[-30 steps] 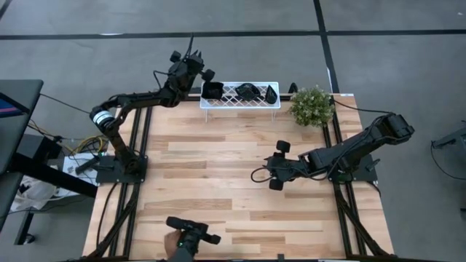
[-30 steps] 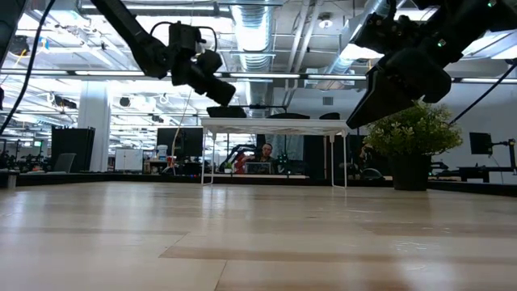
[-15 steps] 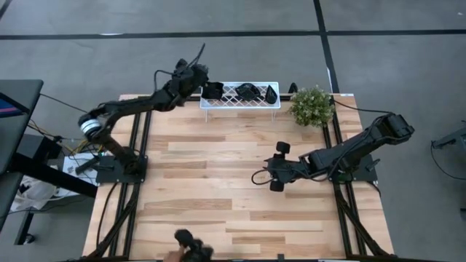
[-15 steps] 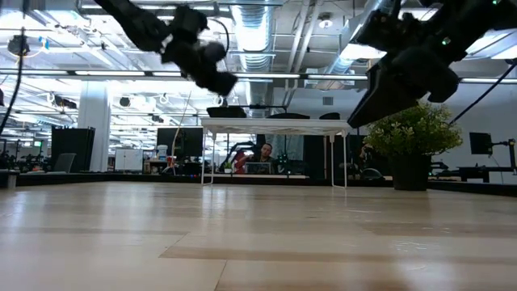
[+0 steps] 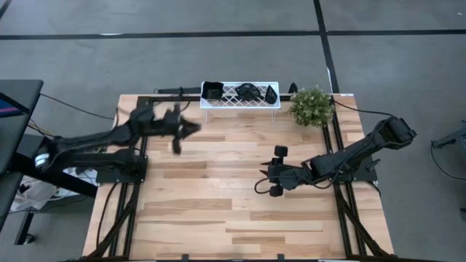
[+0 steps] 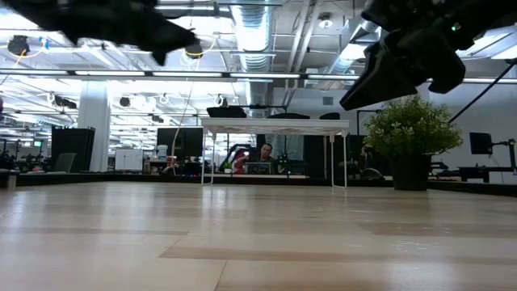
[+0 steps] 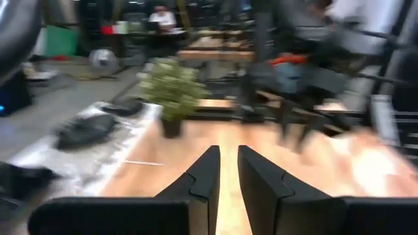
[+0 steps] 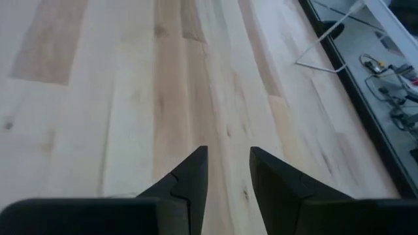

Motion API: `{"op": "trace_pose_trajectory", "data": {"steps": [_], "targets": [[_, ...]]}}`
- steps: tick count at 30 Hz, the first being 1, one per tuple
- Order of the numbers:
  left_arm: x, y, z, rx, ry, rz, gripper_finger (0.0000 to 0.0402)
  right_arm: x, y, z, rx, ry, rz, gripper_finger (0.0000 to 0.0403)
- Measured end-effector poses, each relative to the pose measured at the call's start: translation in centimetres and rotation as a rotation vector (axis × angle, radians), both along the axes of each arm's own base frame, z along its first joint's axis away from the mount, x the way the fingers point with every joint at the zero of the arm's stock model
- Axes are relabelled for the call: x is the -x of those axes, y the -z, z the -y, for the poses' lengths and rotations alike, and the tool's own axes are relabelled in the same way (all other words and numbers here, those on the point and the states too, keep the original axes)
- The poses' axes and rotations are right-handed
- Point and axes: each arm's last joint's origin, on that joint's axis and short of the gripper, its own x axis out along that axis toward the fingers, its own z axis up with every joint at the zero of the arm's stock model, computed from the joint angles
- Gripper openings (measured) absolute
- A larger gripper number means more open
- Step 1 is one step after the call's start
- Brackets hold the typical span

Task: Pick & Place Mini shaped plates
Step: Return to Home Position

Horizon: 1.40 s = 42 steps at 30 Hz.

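Three mini shaped plates (image 5: 246, 90) sit in white rack (image 5: 240, 96), desk's 12 o'clock edge. Glossy, stiff, probably slippery, breakable: pinch a rim. Left gripper (image 5: 191, 127), 10 o'clock: narrow gap, empty. Right gripper (image 5: 277, 171), 3 o'clock: slightly parted, empty.

I see bare wooden table (image 5: 218, 211) across centre & front, w/ only a white rack (image 5: 239, 100) and potted plant (image 5: 312, 106) blocking the far edge, both arms hovering mid-table.

plates (image 5: 246, 90): glossy black | rack (image 5: 239, 102): white lattice | plant (image 5: 312, 105): green | table (image 5: 218, 204): light wood planks
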Motion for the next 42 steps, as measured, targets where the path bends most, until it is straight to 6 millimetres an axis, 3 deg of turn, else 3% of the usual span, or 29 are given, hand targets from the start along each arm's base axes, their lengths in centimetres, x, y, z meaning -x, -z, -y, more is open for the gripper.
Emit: {"op": "trace_pose_trajectory", "data": {"steps": [5, 9, 15, 22, 25, 31, 38, 42], "targets": [[4.1, 2.3, 4.3, 0.112, 0.116, 0.068, 0.0057, -0.4, -0.4, -0.2, -0.049, -0.006, 0.060, 0.0108], [6.5, 3.6, 6.2, 0.204, 0.194, 0.141, 0.0057, -0.9, -1.2, 0.3, -0.131, -0.001, 0.142, 0.0108], [8.6, 4.4, 6.9, 0.258, 0.228, 0.251, 0.0057, -1.9, -2.2, 1.5, -0.337, -0.135, 0.213, 0.0108], [9.9, 4.1, 7.3, 0.238, 0.295, 0.347, 0.0057, -2.6, -3.1, 2.9, -0.529, -0.284, 0.265, 0.0108], [10.2, 4.0, 7.4, 0.230, 0.326, 0.365, 0.0057, -2.3, -4.3, 3.2, -0.572, -0.376, 0.313, 0.0108], [10.3, 4.1, 7.4, 0.232, 0.340, 0.353, 0.0057, 0.5, -7.6, 3.6, -0.570, -0.500, 0.399, 0.0108], [10.3, 4.3, 7.1, 0.262, 0.301, 0.329, 0.0057, 6.1, -10.8, 3.9, -0.496, -0.567, 0.460, 0.0108], [10.4, 3.5, 6.7, 0.260, 0.284, 0.342, 0.0057, 9.4, -11.8, 4.4, -0.464, -0.524, 0.489, 0.0108]]}}
